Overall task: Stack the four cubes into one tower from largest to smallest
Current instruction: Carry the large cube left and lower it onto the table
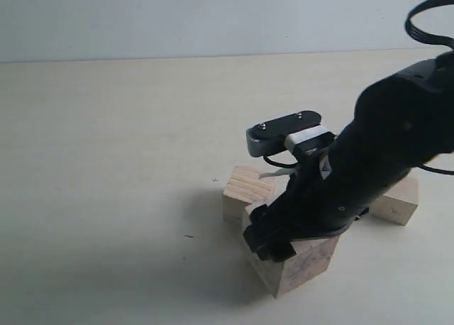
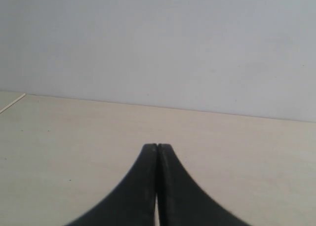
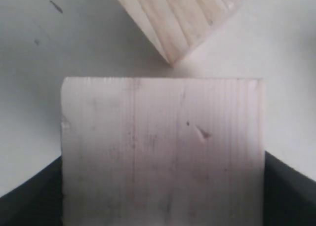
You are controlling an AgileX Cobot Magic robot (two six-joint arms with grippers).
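The big cube [image 1: 306,267] sits clamped in the right gripper [image 3: 162,201].
It is held above the table [image 1: 106,162], low and right of centre in the exterior view, a paler cube [image 1: 246,186] just beside it, a third cube [image 1: 397,201] further right. The left gripper [image 2: 157,154] is pressed together.

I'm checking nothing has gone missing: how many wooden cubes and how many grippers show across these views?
Wooden cubes: 3 (large speckled cube, pale cube, right-hand cube); a fourth is not visible.
Grippers: 2 (left gripper, right gripper).
Total: 5
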